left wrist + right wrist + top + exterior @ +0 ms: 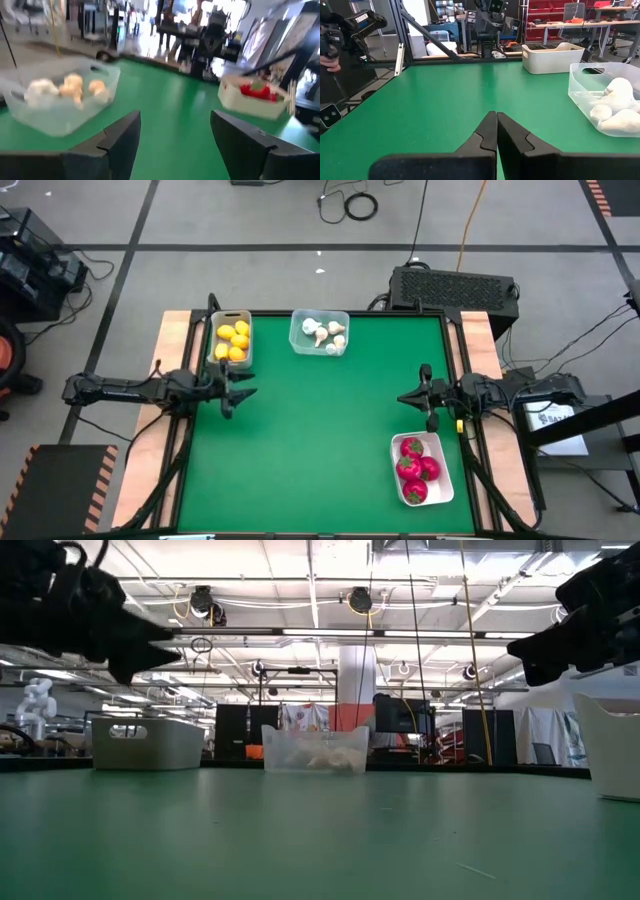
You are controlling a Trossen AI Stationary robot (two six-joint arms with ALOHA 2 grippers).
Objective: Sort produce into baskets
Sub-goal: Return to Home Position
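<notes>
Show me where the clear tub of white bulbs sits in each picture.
High view: clear tub at the green table's top edge, near the middle.
Low view: picture's centre, at the table's far edge.
Left wrist view: close beyond the left hand, tub at.
Right wrist view: beyond the right hand, cut by the frame.
Shared landmark: grey-white bin beside it, in the high, low and right wrist views.
</notes>
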